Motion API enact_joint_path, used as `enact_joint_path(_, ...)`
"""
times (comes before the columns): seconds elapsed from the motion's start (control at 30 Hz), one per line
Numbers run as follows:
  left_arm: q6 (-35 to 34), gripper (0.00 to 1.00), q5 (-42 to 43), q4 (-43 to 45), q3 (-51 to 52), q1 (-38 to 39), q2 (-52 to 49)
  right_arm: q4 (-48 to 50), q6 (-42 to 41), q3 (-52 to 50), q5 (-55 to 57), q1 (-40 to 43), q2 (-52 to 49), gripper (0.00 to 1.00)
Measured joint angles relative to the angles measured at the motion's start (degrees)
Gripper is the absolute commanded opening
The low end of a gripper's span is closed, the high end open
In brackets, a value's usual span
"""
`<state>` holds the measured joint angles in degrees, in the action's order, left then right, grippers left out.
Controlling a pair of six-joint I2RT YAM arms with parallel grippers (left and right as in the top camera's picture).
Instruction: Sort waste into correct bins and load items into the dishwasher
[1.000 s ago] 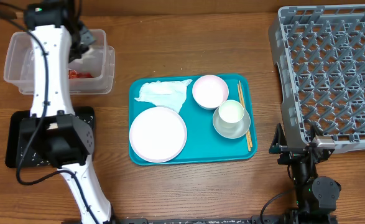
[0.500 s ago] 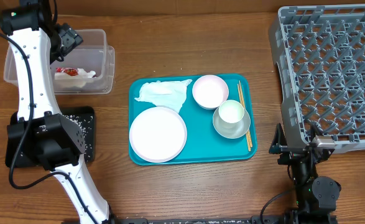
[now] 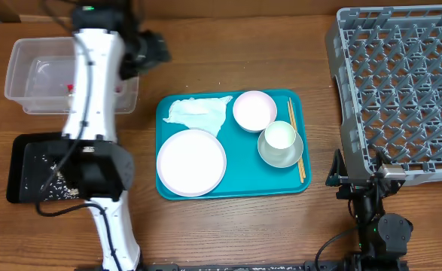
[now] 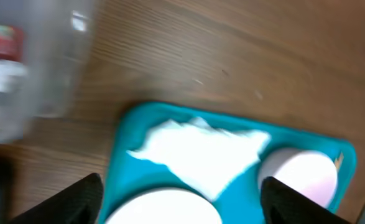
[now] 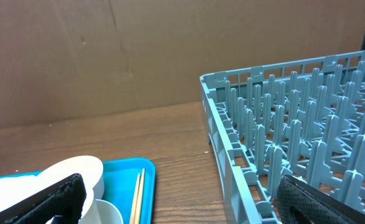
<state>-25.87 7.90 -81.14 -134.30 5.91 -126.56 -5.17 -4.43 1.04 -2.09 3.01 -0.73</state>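
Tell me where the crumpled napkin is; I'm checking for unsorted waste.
Overhead, the crumpled napkin lies in the teal tray's upper-left corner, just above the white plate and left of the small white bowl.

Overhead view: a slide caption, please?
Left hand open beside clear tub; teal tray carries napkin, plate, bowls and chopsticks.

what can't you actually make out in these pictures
Overhead: the left arm covers part of the clear tub; specks on the black tray are too small to identify.
Left wrist: motion blur smears the red wrapper.
Right wrist: the chopsticks are cut off by the bottom edge.
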Motion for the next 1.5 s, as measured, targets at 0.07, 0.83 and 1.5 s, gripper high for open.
enact_joint_path(0.07,-1.16,0.71,-1.4,0.15,0.07,3.93,0.0,0.0,-0.02,0.0,0.0,0.0,0.0,1.0)
enact_joint_path(0.83,-8.83,0.64,-11.63,26.62,33.46,14.99,-0.02,0.02,-0.04,0.0,0.02,0.0,0.0,1.0)
enact_joint_path(1.5,-11.67,0.04,-12.9,34.12,39.71,14.73,0.2,0.02,-0.02,0.0,-0.02,0.0,0.0,1.0)
